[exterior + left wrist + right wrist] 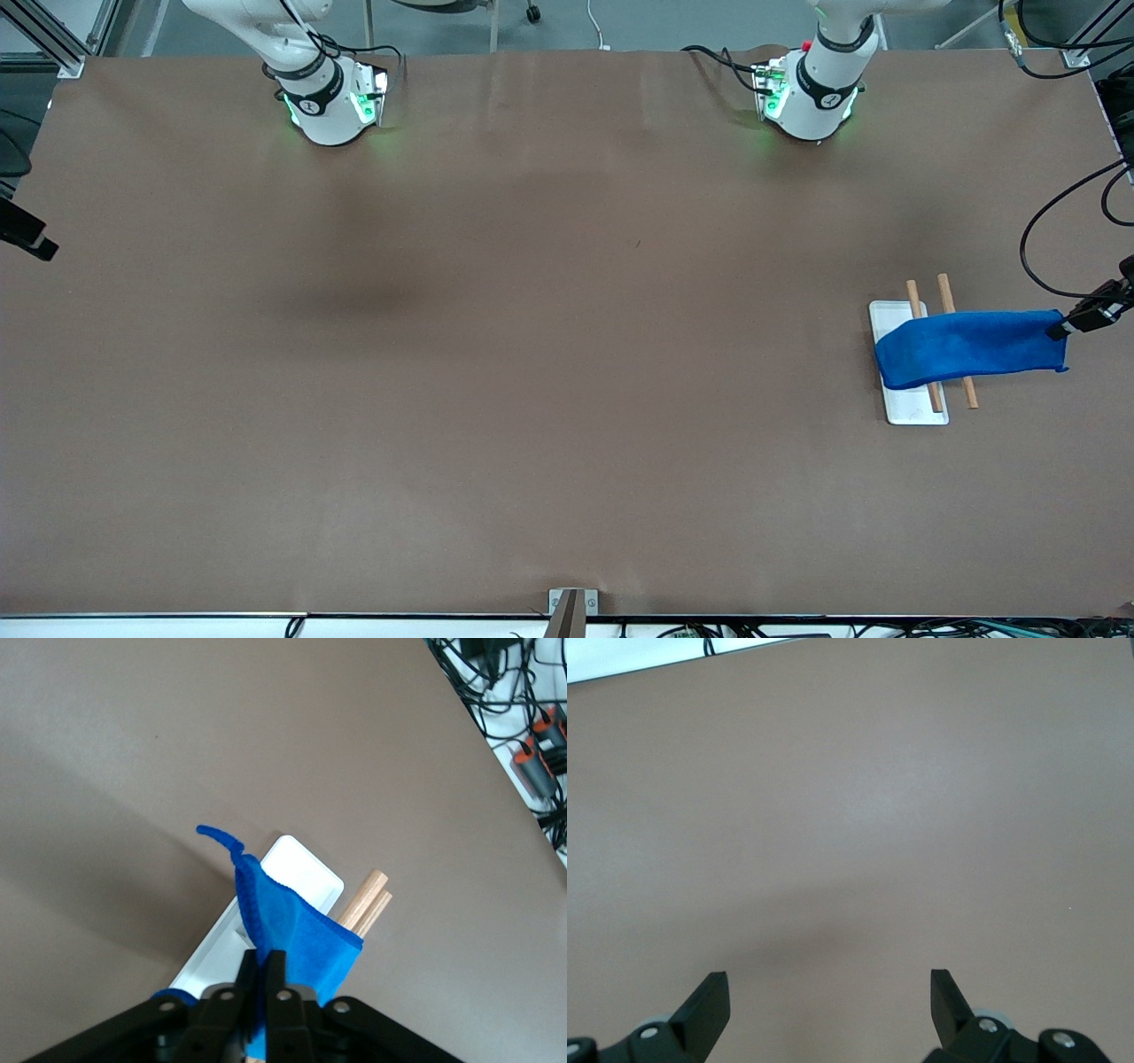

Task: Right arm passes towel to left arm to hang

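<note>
The left arm [819,75] rose from its base out of the front view, and its gripper [1063,328] came back in at the bench edge at the left arm's end, reaching inward over the bench [532,354]. In the left wrist view its fingers [276,970] stood almost together, pinching one end of the towel [970,347]. The towel was bright blue and stretched from that grip across the two wooden rods [957,341] of the white rack [908,403], its free end hanging down over the rack's base. The rack stood near the left arm's end of the bench, with the rods slanting over it and poking out past the cloth on both sides. The right arm [306,75] waited, its upper part out of the front view; its gripper [830,1005] showed at the left edge of the front view and in the right wrist view, fingers spread wide with nothing between them, over bare brown surface. A loop of black cable [1045,239] hung at the bench edge just beside the left gripper. The wide middle of the bench, between the two bases and the edge nearest the front camera, lay open.
</note>
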